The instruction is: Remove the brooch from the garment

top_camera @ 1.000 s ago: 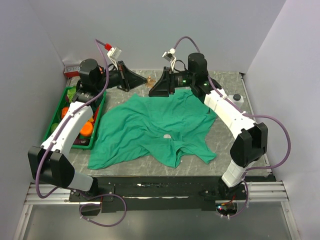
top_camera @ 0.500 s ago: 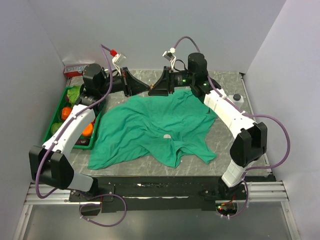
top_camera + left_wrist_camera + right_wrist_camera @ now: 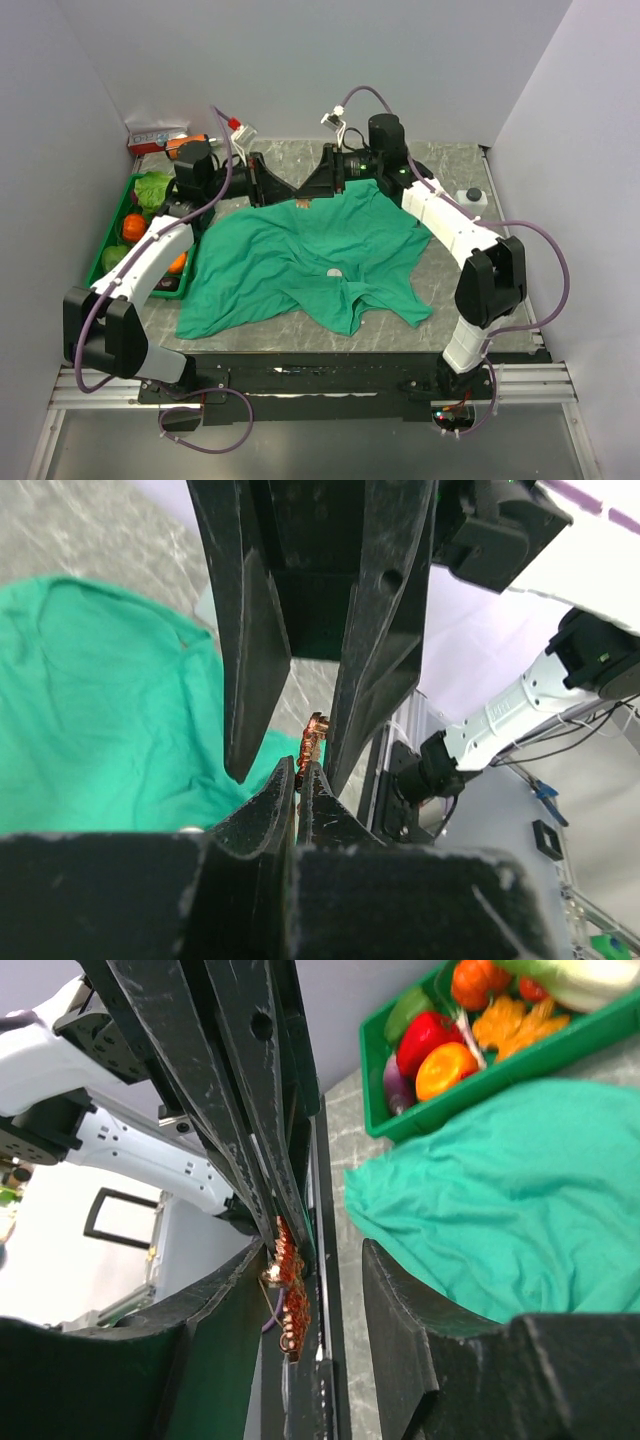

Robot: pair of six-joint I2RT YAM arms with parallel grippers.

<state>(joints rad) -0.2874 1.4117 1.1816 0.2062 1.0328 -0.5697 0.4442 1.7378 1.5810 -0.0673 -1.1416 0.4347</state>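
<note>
One tiny orange-gold brooch [image 3: 314, 736] sits pinched in the closed fingertips of the left gripper [image 3: 298, 772], and both wrist views show it edge-on with no cloth around it. From above it hangs at the far edge of the teal T-shirt [image 3: 300, 255], which lies spread and wrinkled across the grey marbled table [image 3: 450, 170]. The brooch does not touch the fabric there.

The right gripper [image 3: 315, 1252] meets the left one nose to nose, its jaws standing apart. They straddle the brooch and the tips of the left fingers, one jaw on each side (the gap on the right side is plain, the left side is too close to judge contact).

On the left of the table, just beside the shirt's sleeve, a green tray [image 3: 470, 1088] holds a red pepper [image 3: 425, 1038], an orange [image 3: 447, 1068] and other produce.
</note>
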